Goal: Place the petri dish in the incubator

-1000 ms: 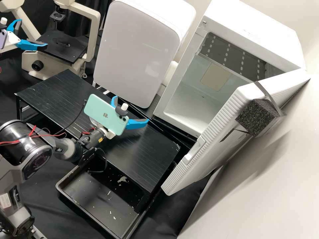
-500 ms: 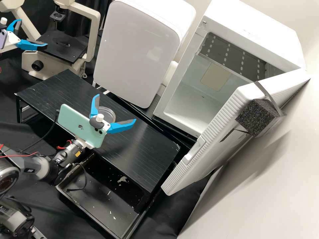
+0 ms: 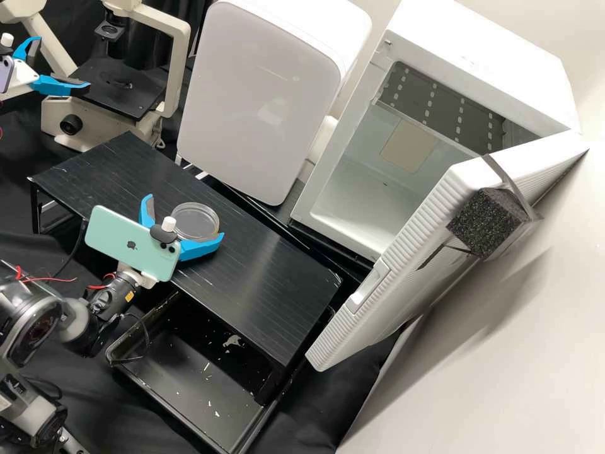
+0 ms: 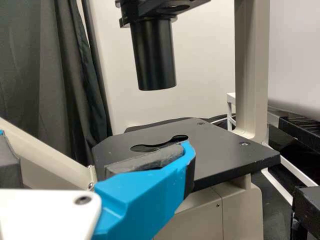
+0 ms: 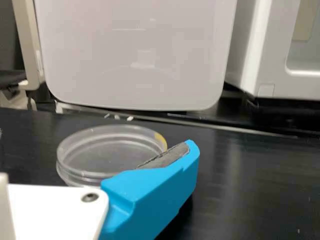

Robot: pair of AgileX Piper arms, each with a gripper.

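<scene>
While R gripper (image 3: 184,217) is spread, petri dish (image 3: 198,222) is part-framed by its tips, ctr-left | L gripper (image 3: 61,64) parted, upr left

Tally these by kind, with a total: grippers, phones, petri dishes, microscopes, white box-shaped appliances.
Grippers: 2 (left gripper, right gripper)
Phones: 2 (teal phone, purple phone)
Petri dishes: 1 (clear petri dish)
Microscopes: 1 (cream microscope)
White box-shaped appliances: 2 (open incubator, closed white appliance)
Total: 8

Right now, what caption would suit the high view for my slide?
The right tool, open at a petri dish on a black stand, near the open incubator.
</scene>
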